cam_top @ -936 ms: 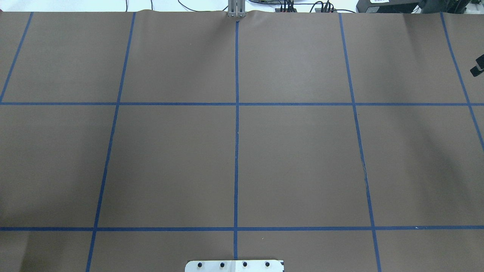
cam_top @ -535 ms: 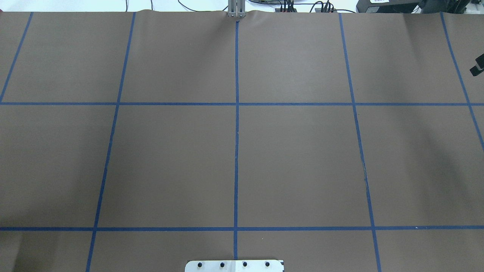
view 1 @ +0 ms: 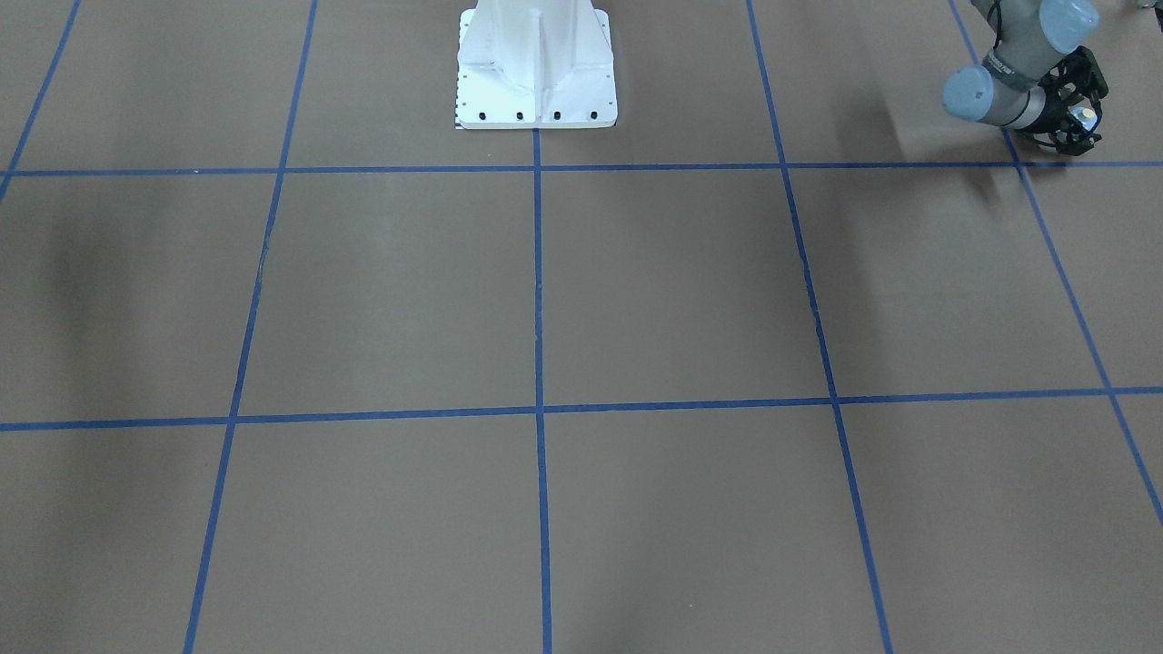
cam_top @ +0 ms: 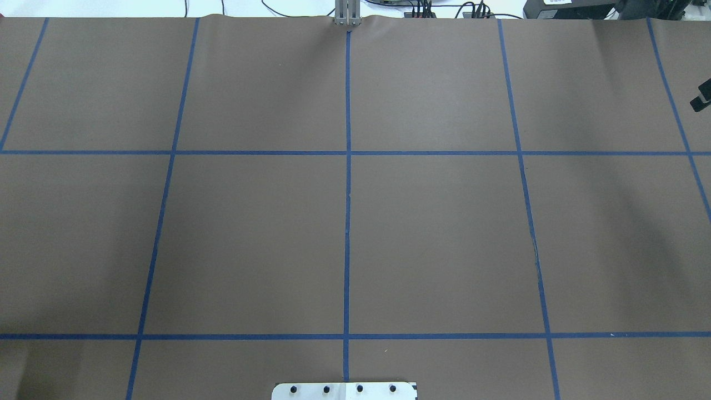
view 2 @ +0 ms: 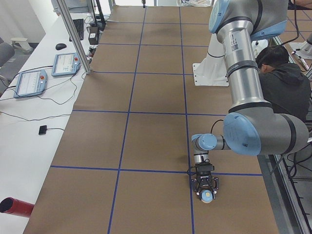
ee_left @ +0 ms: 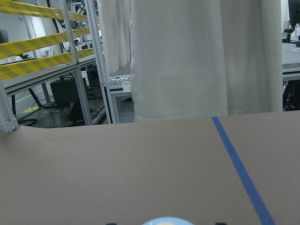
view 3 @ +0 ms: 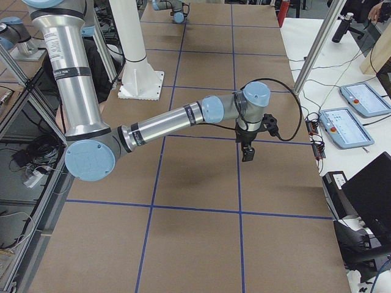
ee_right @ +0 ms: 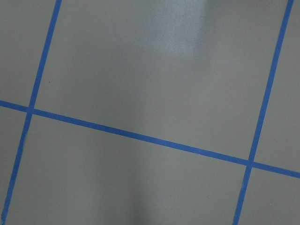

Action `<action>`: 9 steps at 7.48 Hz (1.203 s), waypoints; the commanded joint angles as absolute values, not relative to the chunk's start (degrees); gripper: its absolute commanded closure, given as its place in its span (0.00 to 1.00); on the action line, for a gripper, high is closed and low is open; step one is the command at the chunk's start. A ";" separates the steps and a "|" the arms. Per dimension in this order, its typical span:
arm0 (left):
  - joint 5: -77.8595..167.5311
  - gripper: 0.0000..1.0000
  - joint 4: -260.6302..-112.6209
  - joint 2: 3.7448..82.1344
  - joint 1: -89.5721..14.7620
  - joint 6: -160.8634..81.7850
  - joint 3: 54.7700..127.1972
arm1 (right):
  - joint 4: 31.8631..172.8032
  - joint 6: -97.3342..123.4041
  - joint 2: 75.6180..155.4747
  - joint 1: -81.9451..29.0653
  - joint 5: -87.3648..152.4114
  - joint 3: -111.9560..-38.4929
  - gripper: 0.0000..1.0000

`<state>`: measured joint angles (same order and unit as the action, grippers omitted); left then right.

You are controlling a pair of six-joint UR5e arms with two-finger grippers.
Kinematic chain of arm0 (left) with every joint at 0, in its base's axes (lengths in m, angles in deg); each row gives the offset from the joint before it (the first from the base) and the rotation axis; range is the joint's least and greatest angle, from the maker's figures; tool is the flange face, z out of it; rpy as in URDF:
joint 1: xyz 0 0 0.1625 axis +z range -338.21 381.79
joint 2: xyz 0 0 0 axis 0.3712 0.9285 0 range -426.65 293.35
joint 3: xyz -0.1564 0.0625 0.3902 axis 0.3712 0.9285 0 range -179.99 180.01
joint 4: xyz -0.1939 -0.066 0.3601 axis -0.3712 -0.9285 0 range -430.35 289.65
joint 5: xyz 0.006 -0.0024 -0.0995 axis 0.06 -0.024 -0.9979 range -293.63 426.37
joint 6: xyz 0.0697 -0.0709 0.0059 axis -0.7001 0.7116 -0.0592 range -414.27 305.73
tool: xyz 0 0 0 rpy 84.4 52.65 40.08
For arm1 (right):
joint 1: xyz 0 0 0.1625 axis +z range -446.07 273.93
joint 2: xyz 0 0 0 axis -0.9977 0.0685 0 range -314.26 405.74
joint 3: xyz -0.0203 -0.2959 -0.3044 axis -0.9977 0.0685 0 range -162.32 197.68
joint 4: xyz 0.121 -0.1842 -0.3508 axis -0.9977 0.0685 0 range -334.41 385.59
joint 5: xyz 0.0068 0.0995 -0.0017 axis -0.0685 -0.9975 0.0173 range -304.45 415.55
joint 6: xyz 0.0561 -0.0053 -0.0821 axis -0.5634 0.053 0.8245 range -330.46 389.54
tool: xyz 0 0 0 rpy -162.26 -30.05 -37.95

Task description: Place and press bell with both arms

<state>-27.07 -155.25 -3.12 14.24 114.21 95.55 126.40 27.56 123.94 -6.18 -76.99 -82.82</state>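
The bell (view 2: 206, 195), light blue with a cream top, sits between the fingers of my left gripper (view 2: 205, 190), low over the brown table near its left end. In the front-facing view the left gripper (view 1: 1072, 123) is at the top right, starting to close around the bell (view 1: 1083, 114). The bell's top just shows at the bottom edge of the left wrist view (ee_left: 161, 221). My right gripper (view 3: 247, 154) hangs above the table's right part, pointing down, with nothing in it that I can see. Only a black part of it (cam_top: 701, 97) shows overhead; I cannot tell if it is open or shut.
The white pedestal (view 1: 536, 73) stands at the robot's side of the table, mid-width. Blue tape lines (cam_top: 347, 194) grid the brown cover. Teach pendants (view 2: 29, 80) and a red cylinder (view 2: 14, 207) lie on the white bench. A person (view 2: 285, 85) sits behind the left arm.
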 commanded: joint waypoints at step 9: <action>-23.84 1.00 -140.09 -5.29 -4.78 76.94 120.95 | 127.10 27.43 123.17 -6.18 -76.99 -82.60 0.00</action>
